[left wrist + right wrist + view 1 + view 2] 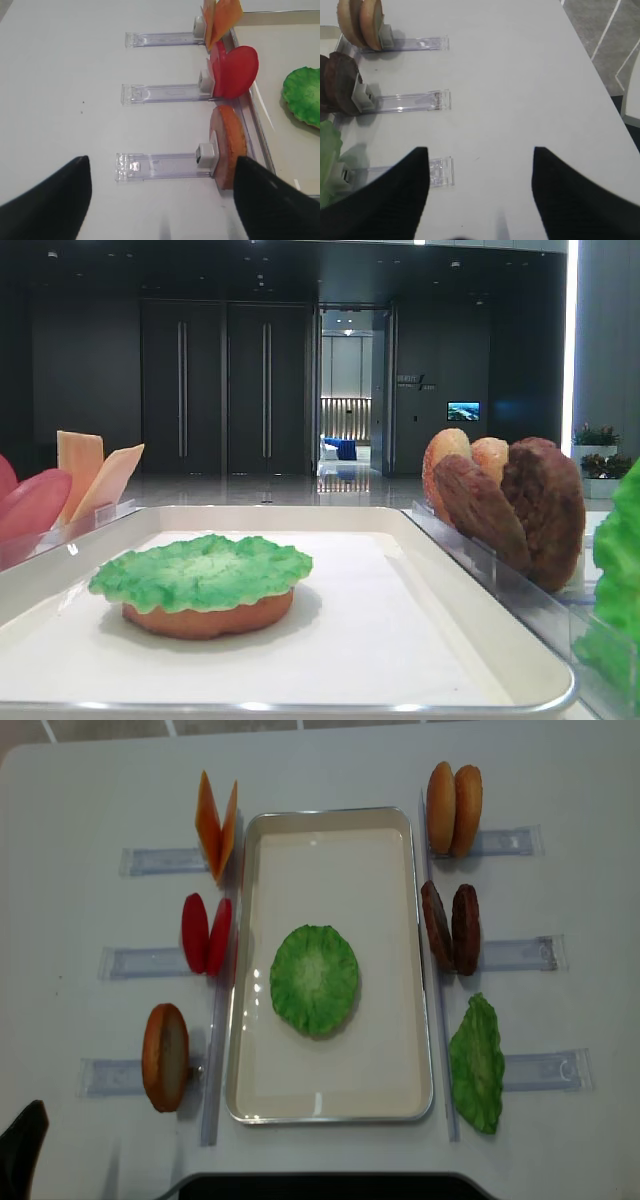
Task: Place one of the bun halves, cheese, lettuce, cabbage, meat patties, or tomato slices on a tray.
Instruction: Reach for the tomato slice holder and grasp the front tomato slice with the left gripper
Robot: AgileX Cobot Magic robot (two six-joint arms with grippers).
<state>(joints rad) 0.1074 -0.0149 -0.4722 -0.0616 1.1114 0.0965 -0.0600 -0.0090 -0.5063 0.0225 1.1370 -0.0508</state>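
A cream tray (330, 1105) lies mid-table. In it a green lettuce (314, 980) piece rests on a bun half (205, 618). Left of the tray, cheese (216, 825), tomato slices (205, 933) and a bun half (165, 1057) stand on edge in clear holders. To its right stand two bun halves (454, 808), two meat patties (450, 927) and another lettuce (477, 1063) leaf. My left gripper (162, 159) hangs open over the table, with the standing bun half (229, 145) by its right finger. My right gripper (480, 149) is open above bare table, nothing between its fingers.
Clear plastic holders (157, 166) stretch outward from each food stack on both sides. The table's right edge (592, 60) runs close beside the right gripper, with floor beyond. A dark robot base (320, 1186) sits at the near table edge.
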